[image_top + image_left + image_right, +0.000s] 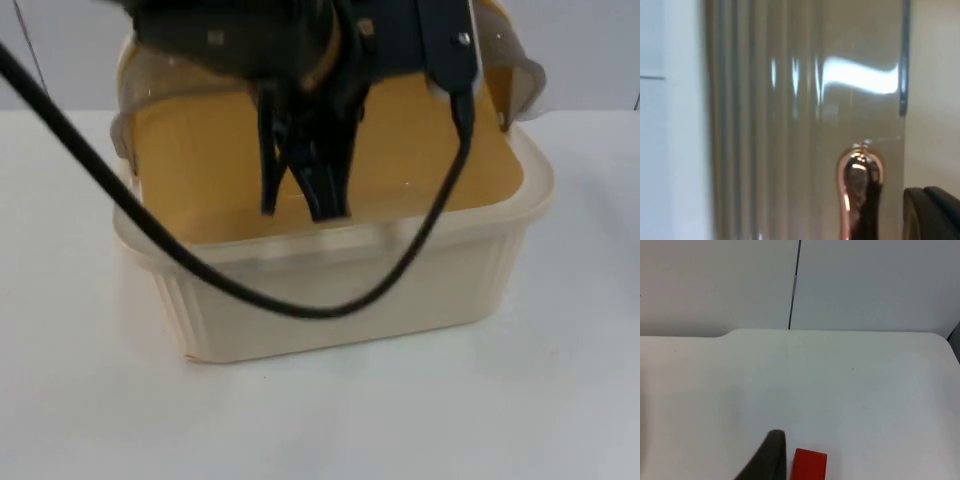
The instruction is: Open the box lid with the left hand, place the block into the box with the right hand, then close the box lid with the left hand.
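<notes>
A cream translucent plastic box point(340, 290) with ribbed walls stands in the middle of the table. Its clear lid point(505, 60) is tipped up behind the back rim, so the yellowish inside lies uncovered. My left gripper point(305, 195) hangs over the box's middle, pointing down into it; the left wrist view has the ribbed lid close up. A small red block point(809, 466) lies on the white table right beside a dark fingertip point(771, 456) of my right gripper point(788, 471), which is low over the table.
The white table point(90, 400) runs around the box on all sides. In the right wrist view the table top point(850, 390) ends at the grey partition wall point(865, 285).
</notes>
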Controlling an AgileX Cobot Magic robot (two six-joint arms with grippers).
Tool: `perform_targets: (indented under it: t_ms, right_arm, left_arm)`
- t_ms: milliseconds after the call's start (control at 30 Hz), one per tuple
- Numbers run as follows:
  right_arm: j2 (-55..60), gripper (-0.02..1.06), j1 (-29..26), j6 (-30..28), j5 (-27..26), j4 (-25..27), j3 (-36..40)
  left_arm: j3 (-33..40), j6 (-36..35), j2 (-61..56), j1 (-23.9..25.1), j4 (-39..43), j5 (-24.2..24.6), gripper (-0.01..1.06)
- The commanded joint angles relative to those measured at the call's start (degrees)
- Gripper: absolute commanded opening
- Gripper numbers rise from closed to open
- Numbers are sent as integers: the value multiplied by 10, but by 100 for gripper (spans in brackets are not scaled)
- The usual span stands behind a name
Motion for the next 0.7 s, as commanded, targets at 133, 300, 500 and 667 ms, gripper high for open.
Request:
perform_targets:
  t_ms: [133,300,500,667]
  right_arm:
    - [-14,105,-3,3,-5,1,3]
    - [-21,105,-3,3,-3,1,3]
    - [-28,105,-3,3,-2,1,3]
    - [-28,105,-3,3,0,1,3]
  left_arm:
    - [-57,223,-5,41,-192,16,0]
    - [-74,276,-5,64,-233,15,0]
    - [-74,300,-4,75,-241,10,0]
    - [-74,298,-4,84,-249,-1,0]
